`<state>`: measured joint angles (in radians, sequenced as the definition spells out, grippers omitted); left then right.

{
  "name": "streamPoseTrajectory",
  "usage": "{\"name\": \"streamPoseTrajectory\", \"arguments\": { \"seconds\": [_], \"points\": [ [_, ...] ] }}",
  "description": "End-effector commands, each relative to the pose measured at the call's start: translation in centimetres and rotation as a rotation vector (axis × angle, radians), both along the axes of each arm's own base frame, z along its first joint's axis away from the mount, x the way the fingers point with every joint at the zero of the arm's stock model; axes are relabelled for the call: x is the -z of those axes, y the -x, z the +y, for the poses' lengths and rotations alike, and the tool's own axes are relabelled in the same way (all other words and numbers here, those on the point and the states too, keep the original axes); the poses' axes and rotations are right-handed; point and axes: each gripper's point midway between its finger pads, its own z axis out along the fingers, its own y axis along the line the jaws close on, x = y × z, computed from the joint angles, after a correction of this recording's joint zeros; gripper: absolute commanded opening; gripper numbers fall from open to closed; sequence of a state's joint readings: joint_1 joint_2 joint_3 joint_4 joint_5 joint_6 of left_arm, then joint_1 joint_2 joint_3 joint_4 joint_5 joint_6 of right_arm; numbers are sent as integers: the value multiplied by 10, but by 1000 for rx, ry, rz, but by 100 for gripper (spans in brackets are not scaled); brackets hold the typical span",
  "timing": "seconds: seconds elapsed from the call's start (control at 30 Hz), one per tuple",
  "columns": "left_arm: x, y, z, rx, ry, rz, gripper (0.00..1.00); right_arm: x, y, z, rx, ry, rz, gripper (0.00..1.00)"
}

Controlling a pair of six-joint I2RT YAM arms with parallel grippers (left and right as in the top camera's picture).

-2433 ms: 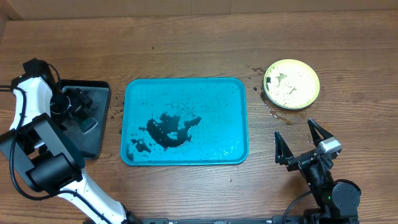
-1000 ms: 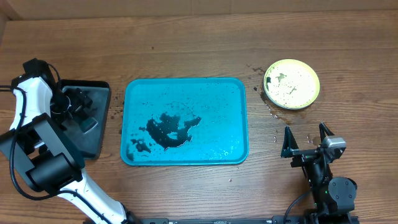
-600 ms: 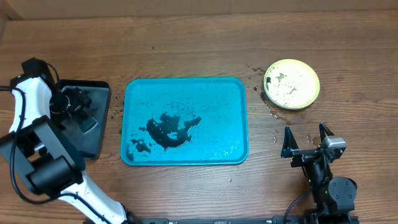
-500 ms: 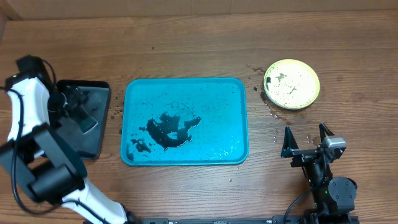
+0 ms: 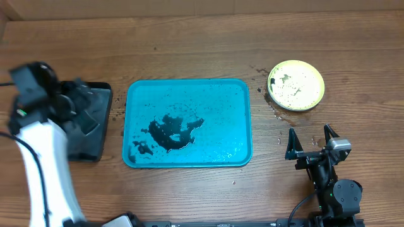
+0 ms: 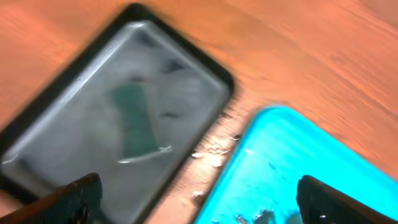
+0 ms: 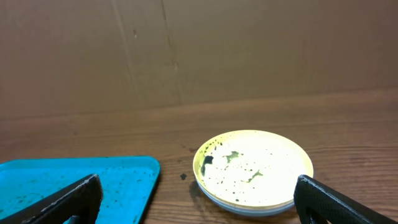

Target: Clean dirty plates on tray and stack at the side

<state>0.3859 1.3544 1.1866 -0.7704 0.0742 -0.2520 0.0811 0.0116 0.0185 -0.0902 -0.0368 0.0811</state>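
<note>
- Right claw (image 5: 309,133) wide apart, holding nothing.
- Dirty plates (image 5: 296,85) stacked just ahead of it, blue tray (image 5: 221,104) off to its left.
- Left claw (image 6: 199,183) wide apart, empty, over small black tray (image 6: 118,118).

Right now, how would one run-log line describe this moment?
left pincer: open, by black tray | right pincer: open, empty | tray: smeared, no plates | plates: stacked right of tray, top speckled
</note>
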Motion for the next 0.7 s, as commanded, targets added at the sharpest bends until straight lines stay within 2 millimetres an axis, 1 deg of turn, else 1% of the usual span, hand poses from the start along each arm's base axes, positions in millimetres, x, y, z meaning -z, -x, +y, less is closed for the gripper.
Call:
{"name": "streamPoseTrajectory", "arguments": {
  "seconds": [0.0, 0.07, 0.17, 0.23, 0.27, 0.37, 0.5, 0.67],
  "points": [
    [3, 9, -51, 252, -26, -99, 100, 1, 0, -1, 7, 3, -5, 100],
    [2, 14, -74, 338, -54, -186, 100, 1, 0, -1, 7, 3, -5, 100],
    [4, 26, -90, 377, -84, -263, 100, 1, 0, -1, 7, 3, -5, 100],
    [9, 40, -96, 386, -91, -282, 100, 1, 0, -1, 7, 3, -5, 100],
    [14, 50, -98, 386, -96, -293, 100, 1, 0, -1, 7, 3, -5, 100],
    [26, 61, -101, 386, -100, -301, 100, 1, 0, -1, 7, 3, -5, 100],
    [39, 70, -104, 391, -115, -336, 100, 1, 0, -1, 7, 3, -5, 100],
    [48, 72, -116, 429, -141, -461, 100, 1, 0, -1, 7, 3, -5, 100]
  ]
}}
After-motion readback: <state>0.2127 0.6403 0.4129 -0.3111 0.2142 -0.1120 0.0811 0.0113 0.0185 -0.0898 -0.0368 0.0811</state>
